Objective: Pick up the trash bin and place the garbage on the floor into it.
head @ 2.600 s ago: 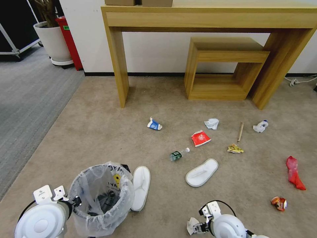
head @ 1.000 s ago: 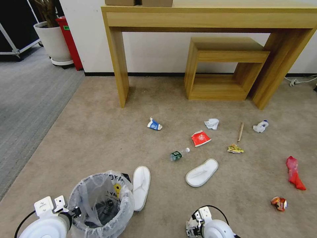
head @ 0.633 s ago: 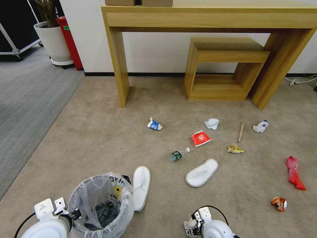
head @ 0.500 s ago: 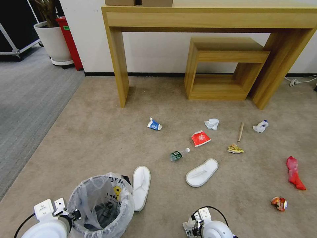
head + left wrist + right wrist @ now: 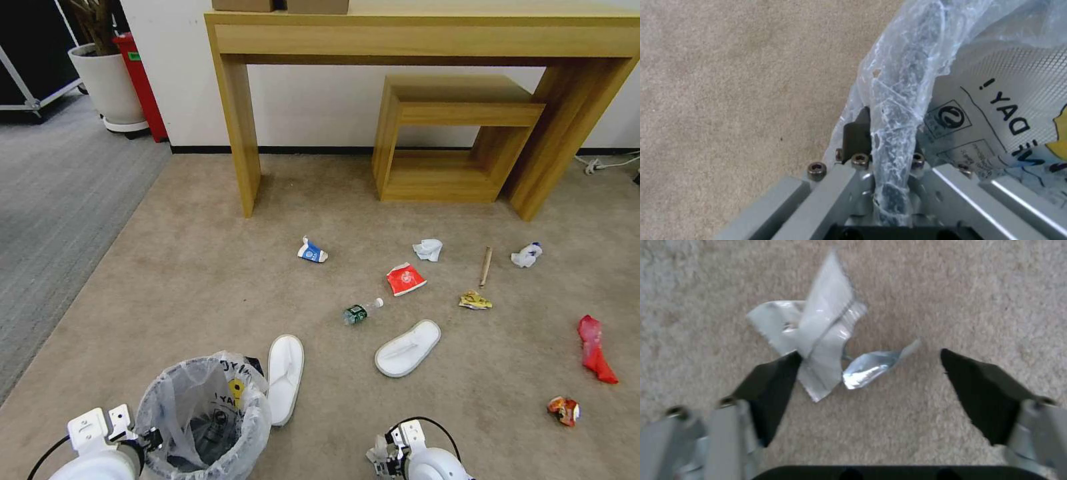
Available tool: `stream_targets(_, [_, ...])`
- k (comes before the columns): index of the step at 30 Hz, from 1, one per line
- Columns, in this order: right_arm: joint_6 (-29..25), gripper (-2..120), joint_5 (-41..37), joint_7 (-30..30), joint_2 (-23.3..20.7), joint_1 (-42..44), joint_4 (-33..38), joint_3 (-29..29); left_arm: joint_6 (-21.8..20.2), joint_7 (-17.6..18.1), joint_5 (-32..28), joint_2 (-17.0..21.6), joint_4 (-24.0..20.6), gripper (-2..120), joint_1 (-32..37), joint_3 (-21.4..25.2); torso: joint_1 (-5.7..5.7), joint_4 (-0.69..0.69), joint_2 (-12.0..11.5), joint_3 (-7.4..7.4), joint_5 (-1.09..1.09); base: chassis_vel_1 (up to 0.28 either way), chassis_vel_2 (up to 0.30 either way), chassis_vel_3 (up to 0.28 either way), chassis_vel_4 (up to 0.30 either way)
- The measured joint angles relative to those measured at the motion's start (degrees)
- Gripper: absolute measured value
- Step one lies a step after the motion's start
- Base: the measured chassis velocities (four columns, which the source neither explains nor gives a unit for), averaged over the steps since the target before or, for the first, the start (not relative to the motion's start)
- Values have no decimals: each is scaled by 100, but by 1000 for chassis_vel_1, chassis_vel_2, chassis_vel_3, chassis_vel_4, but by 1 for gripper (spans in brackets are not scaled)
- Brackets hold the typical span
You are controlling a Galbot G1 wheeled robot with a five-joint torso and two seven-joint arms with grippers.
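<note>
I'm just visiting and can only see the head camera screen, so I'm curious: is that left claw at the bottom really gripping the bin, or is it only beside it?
Observer: It is gripping. The left wrist view shows the left gripper shut on the rim of the trash bin, pinching it through the plastic liner.
Operator: And the right claw, is it holding anything?
Observer: No. The right gripper is open and points down at the carpet, with a crumpled white wrapper by one of its fingers.
Operator: Is there only that one piece?
Observer: No, a smaller silvery scrap lies beside it, between the two fingers.
</note>
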State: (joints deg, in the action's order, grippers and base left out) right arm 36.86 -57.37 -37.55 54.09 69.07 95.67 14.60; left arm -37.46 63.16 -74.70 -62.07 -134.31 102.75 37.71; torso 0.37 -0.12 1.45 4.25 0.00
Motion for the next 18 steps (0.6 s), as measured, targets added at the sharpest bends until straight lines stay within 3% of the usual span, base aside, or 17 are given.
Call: stream_targets(18, [-238, 10, 96, 120, -6, -48, 53, -116, 21, -37, 52, 30, -35, 0, 35, 27, 0, 0, 0, 0, 0, 0, 0, 0, 0])
